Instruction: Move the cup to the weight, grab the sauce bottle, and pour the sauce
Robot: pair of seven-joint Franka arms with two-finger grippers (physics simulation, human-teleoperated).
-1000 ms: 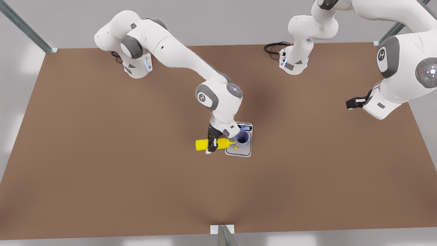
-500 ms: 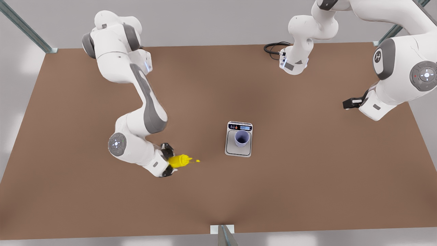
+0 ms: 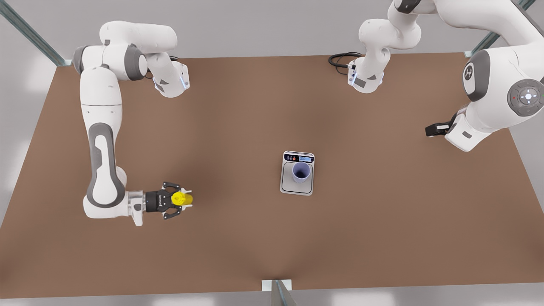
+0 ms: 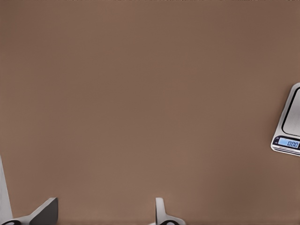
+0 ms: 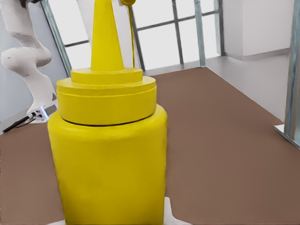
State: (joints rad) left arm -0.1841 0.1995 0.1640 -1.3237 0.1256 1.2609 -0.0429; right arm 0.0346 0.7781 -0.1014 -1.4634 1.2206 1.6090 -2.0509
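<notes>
Yellow sauce bottle held upright, cup on the weight

Front view: the right gripper (image 3: 182, 199), on the arm at the front view's left, has its fingers closed on the sauce bottle (image 3: 182, 198), seen end-on above the brown table (image 3: 238, 238) and well apart from the weight (image 3: 297, 173); the cup (image 3: 301, 171) stands upright on the weight's silver plate, just below the dark display strip. The left gripper (image 3: 432, 129) hangs at the front view's right, far from the weight, and its fingers are open.
Left wrist view: bare table, with a corner of the weight (image 4: 288, 126) and its lit display at one edge.
Right wrist view: the sauce bottle (image 5: 110, 159) stands upright close to the camera, nozzle (image 5: 106, 37) pointing up, with a thin yellow strap holding the cap beside the tip.
</notes>
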